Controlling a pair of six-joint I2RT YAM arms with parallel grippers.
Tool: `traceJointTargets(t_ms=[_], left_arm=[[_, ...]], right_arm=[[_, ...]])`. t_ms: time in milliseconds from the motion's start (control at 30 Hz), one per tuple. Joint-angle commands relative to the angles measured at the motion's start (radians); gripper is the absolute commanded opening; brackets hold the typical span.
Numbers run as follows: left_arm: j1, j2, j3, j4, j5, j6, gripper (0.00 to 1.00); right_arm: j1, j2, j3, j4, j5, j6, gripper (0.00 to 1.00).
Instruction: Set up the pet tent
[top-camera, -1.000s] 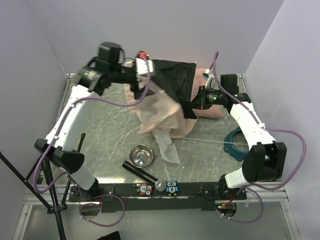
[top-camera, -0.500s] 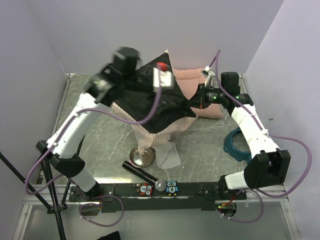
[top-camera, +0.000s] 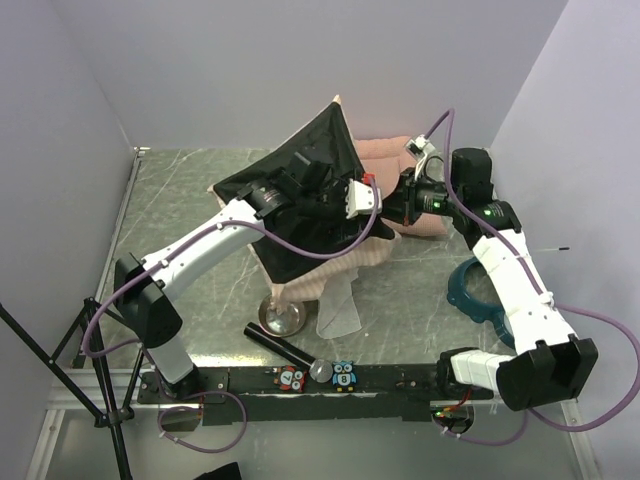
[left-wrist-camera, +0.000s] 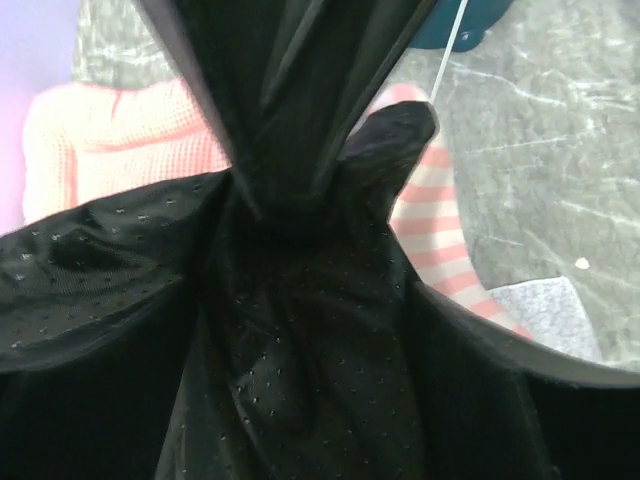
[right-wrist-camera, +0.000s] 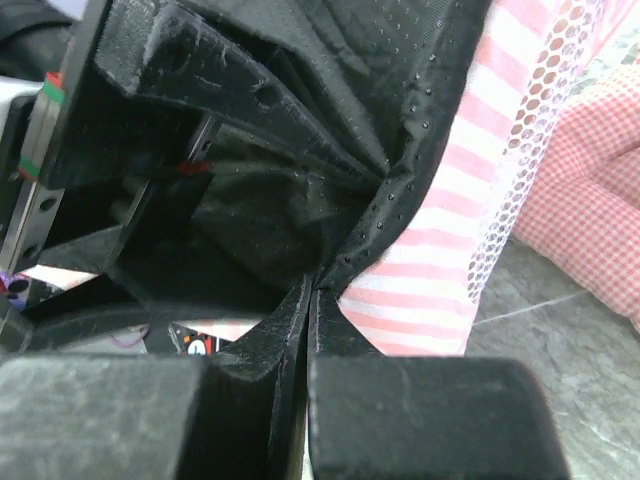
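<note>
Up at the centre of the overhead frame, the pet tent hangs clear of the table, its black floor tilted like a kite, with striped fabric and mesh trailing down over the far rim of a metal bowl. The left arm reaches diagonally from lower left, and the left gripper sits against the black sheet; its wrist view shows bunched dotted cloth with pink fabric beyond, and its jaws are still open, starting to close. The right arm climbs the right side and bends leftward, and the right gripper is pressed together on the black hem beside pink stripes, hidden from above. A pink checked cushion lies behind
</note>
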Motion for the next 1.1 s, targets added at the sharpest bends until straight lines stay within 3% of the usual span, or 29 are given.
traceJointTargets(t_ms=[0, 100, 133, 167, 267, 367, 533, 667, 833, 933, 1067], left_arm=[[0.033, -0.005, 0.003, 0.061, -0.006, 0.001, 0.67], [0.053, -0.005, 0.005, 0.035, 0.025, -0.002, 0.30], [0.060, -0.002, 0.009, 0.027, 0.033, -0.006, 0.13], [0.065, -0.002, 0.016, 0.029, 0.042, -0.020, 0.03], [0.109, -0.005, 0.028, 0.052, 0.098, -0.095, 0.01], [0.164, -0.010, 0.042, 0.062, 0.209, -0.150, 0.01], [0.201, -0.023, 0.055, 0.049, 0.282, -0.158, 0.01], [0.244, -0.010, 0.074, 0.059, 0.341, -0.236, 0.01], [0.280, -0.013, 0.068, 0.141, 0.355, -0.376, 0.01], [0.280, -0.020, 0.059, 0.188, 0.335, -0.457, 0.01], [0.280, -0.036, 0.020, 0.262, 0.318, -0.572, 0.01]], right_arm=[[0.006, -0.019, -0.002, 0.055, -0.068, -0.033, 0.00], [0.006, -0.030, -0.003, 0.060, -0.083, -0.033, 0.00], [0.006, -0.030, -0.002, 0.054, -0.083, -0.033, 0.00], [0.006, -0.034, 0.000, 0.049, -0.076, -0.033, 0.10], [0.001, -0.060, -0.005, 0.014, -0.042, -0.080, 0.63], [0.001, -0.111, -0.051, 0.003, 0.015, -0.169, 0.82], [-0.005, -0.145, -0.106, -0.022, 0.090, -0.330, 0.88], [-0.005, -0.221, -0.225, 0.107, 0.131, -0.303, 1.00], [-0.003, -0.287, -0.325, 0.233, 0.204, -0.222, 0.96], [0.014, -0.317, -0.330, 0.262, 0.196, -0.189, 0.88], [0.077, -0.309, -0.362, 0.293, 0.314, -0.183, 0.83]])
